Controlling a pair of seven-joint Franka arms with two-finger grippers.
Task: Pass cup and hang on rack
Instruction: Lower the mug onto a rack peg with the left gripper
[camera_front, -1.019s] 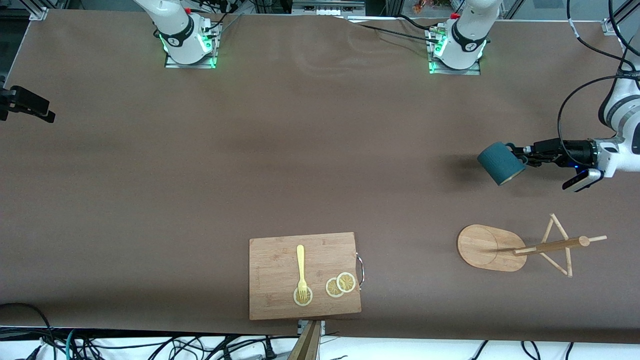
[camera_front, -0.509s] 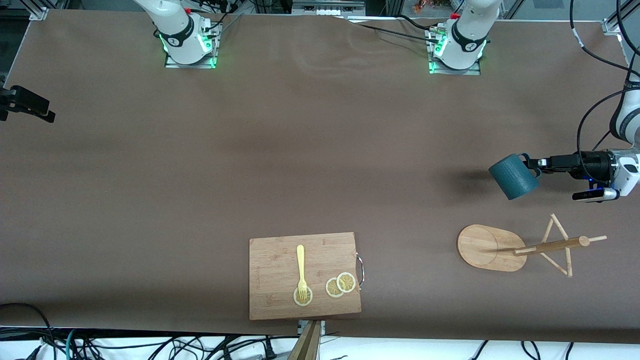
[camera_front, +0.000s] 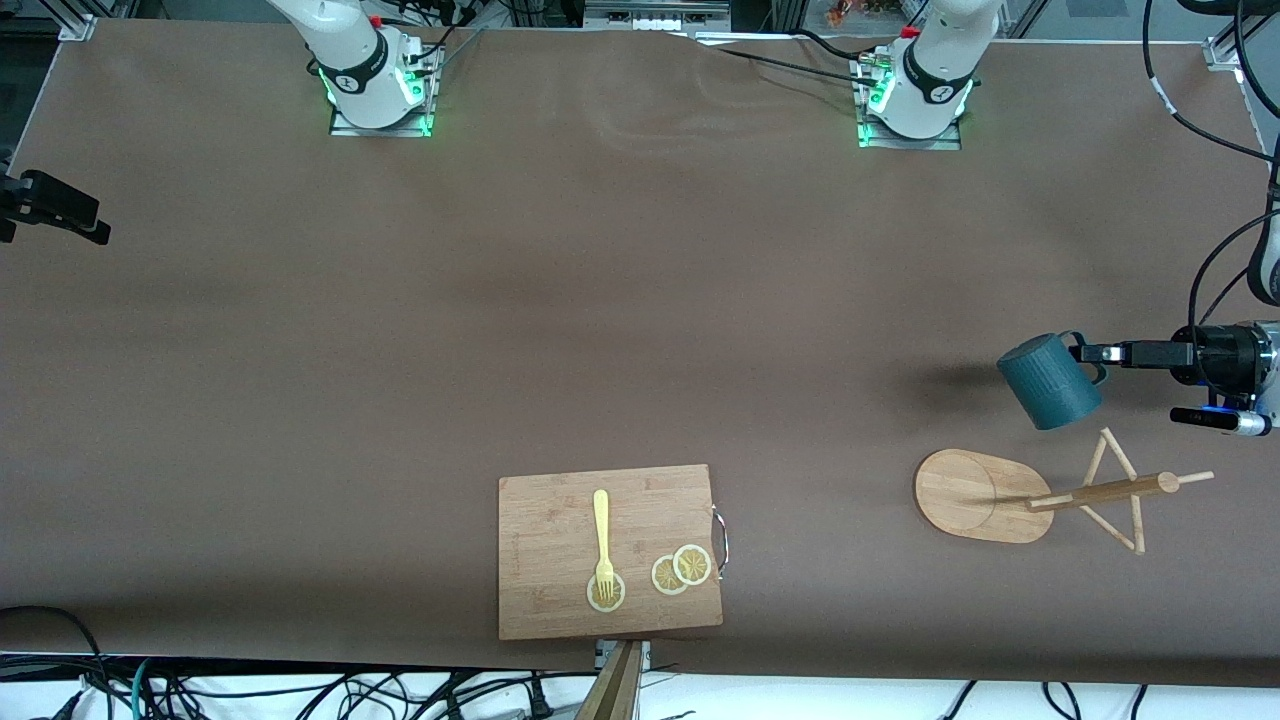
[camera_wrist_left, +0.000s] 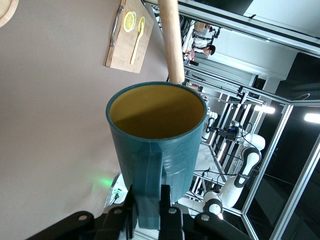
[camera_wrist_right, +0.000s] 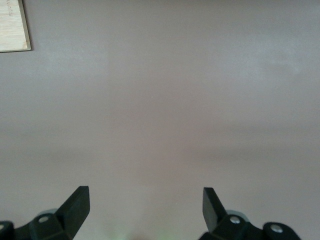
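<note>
Ribbed teal cup (camera_front: 1050, 381), mustard-yellow inside

The brown-covered table (camera_front: 600, 300) carries a cutting board (camera_front: 560, 590) and the rack (camera_front: 985, 497) (standing nearer the left arm's end).

A robotics lab: two white arm bases (camera_front: 375, 75) bolted to a long table (camera_front: 600, 300) under a brown cover, aluminium framing (camera_wrist_left: 235, 75) and further white robot arms (camera_wrist_left: 245, 170) around it, loose cables (camera_front: 150, 690) trailing along the table's edge
</note>
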